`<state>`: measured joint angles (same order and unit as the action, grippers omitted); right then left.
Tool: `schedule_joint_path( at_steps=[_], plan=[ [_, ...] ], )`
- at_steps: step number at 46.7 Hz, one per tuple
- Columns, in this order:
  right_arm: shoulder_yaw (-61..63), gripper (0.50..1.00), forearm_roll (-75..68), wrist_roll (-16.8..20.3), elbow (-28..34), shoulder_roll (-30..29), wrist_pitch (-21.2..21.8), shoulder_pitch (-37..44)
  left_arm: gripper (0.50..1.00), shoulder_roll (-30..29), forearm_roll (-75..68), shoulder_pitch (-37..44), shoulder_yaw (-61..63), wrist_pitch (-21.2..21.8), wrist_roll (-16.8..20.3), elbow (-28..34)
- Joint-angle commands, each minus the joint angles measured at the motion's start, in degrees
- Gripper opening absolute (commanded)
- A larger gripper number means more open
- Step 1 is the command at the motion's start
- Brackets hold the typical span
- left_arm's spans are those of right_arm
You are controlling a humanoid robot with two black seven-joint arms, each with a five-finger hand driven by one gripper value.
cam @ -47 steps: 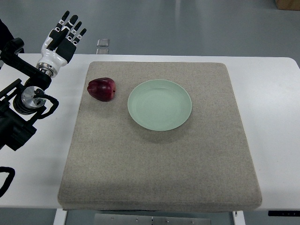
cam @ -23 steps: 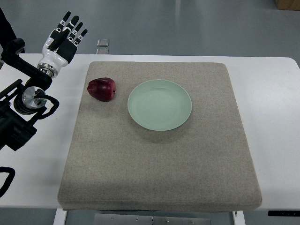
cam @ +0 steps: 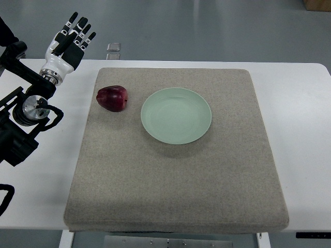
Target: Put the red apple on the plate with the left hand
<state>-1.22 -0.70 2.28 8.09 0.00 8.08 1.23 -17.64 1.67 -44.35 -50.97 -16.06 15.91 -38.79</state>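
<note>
A dark red apple point(cam: 113, 98) lies on the grey mat point(cam: 176, 170), just left of a pale green plate point(cam: 176, 115) that has nothing on it. My left hand point(cam: 70, 39) is raised at the upper left, over the table's far edge, well apart from the apple. Its fingers are straight and spread, holding nothing. The left arm runs down the picture's left edge. No right arm shows.
The mat covers most of a white table point(cam: 305, 103). A small metal fitting point(cam: 114, 47) sits on the floor beyond the table's far edge. A brown box corner point(cam: 316, 4) shows at the top right.
The left arm has drifted very slightly to the left; the hand stays in nearly the same place. Apple and plate have not moved.
</note>
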Motion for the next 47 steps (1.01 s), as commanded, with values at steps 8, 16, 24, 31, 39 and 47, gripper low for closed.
schedule_joint_path(
  at_steps=[8,16,24,31,39,47],
  plan=[
    [-0.01,0.930,0.00,0.00,-0.01,0.00,0.00,0.00,1.000,-0.47,-1.58,-0.03,0.08,-0.02,0.00,-0.15],
    [-0.01,0.930,0.00,0.00,-0.01,0.00,0.00,0.00,1.000,-0.73,-5.01,-0.12,0.17,-0.02,0.00,-1.11],
    [-0.01,0.930,0.00,0.00,-0.01,0.00,0.00,0.00,1.000,-0.90,-19.67,-0.12,0.08,0.24,0.53,-4.27],
    [-0.01,0.930,0.00,0.00,-0.01,0.00,0.00,0.00,1.000,-1.69,-36.80,-0.47,0.08,1.21,5.27,-7.70],
    [0.08,0.930,0.00,0.00,-0.01,0.00,0.00,0.00,1.000,-3.01,-54.48,-1.18,1.92,6.21,6.42,-12.97],
    [-0.01,0.930,0.00,0.00,-0.01,0.00,0.00,0.00,1.000,-7.05,-60.91,-4.25,10.80,9.12,6.33,-15.18]
  ],
)
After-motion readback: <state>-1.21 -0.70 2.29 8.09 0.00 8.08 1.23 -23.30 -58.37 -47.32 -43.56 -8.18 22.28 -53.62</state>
